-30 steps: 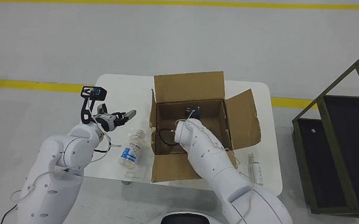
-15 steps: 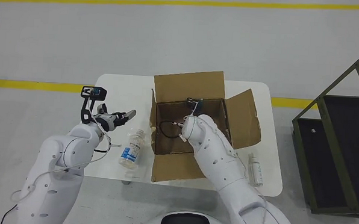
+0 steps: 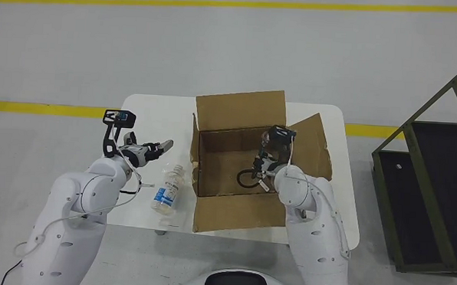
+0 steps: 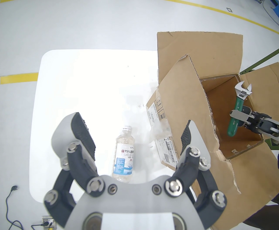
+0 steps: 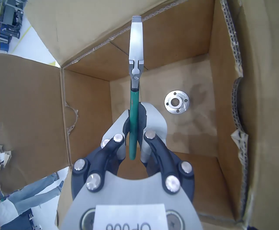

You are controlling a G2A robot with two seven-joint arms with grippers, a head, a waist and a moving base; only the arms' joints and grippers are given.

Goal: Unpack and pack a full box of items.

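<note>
Unpacking stage, seen from the top and both wrist views. The cardboard box [image 3: 241, 110] stands on the white surface [image 3: 153, 108] with its 4 flaps folded outward.

The right hand [image 5: 134, 117] is inside the box opening, its fingers closed narrowly on the green handle of an adjustable wrench [image 5: 135, 43]. The wrench is held upright, its metal head pointing away from the hand toward the far wall, and it appears to be clear of the box floor.

1 metal flange disc [image 5: 176, 102] lies flat on the box floor, beside the wrench and apart from it.

The left hand [image 4: 133, 130] hangs over the surface beside the box, spread wide and holding nothing. Beneath it a clear labelled bottle [image 4: 124, 154] lies on its side, just beside the box's outer wall. A 2nd, smaller bottle [image 3: 325, 212] lies on the surface on the opposite side of the box.

Judged progress: unpacking is partly done. 2 bottles are already out, the wrench is gripped but not yet set down, and the flange is still to be lifted. Any contents hidden by the arm or the flaps cannot be ruled out. The whole of the repacking appears to remain.
</note>
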